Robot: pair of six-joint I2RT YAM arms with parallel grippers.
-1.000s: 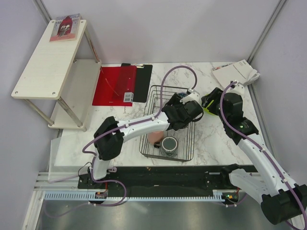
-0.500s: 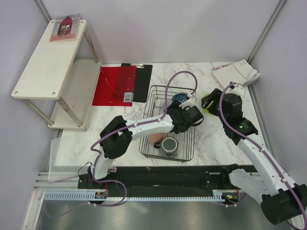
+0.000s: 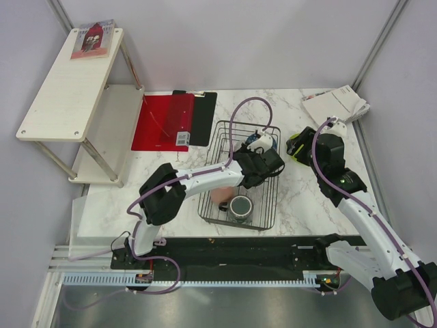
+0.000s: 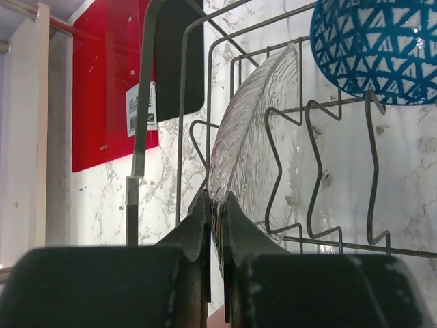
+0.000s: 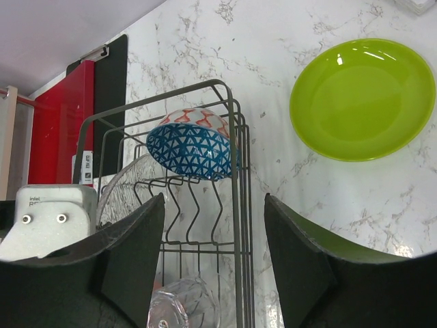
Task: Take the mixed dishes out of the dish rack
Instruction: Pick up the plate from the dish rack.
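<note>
Step in hand: extraction of one dish from the rack (image 3: 263, 199), which sits at centre frame in the top view. The left gripper (image 4: 215, 205) is inside the rack, its jaws closed to a narrow slit on the lower rim of the clear dish (image 4: 252, 143). This dish stands on edge between the wire dividers at centre frame in the left wrist view. It has not yet been lifted clear of them. The bowl (image 4: 379, 48) rests in the slot behind it, at upper right of the same view, near the dish but apparently not touching it. The right gripper (image 5: 215, 225) hovers over the table (image 5: 328, 198) just right of the rack, jaws spread wide and holding nothing. The green plate (image 5: 362, 99) lies flat on the table outside the rack, at upper right of the right wrist view, so that item appears already unloaded. The mug (image 3: 240, 206), the pink cup (image 3: 220, 196) and the glass (image 5: 174, 307) remain in the near end of the rack, at lower centre of the top view. Next move, by judgement: raise the dish straight up along its own plane until the rim clears the divider tips, then carry it sideways to bare table. A tilted pull could catch the rim on a wire or knock the bowl. The grip is on a thin smooth edge, so slipping is a risk.
</note>
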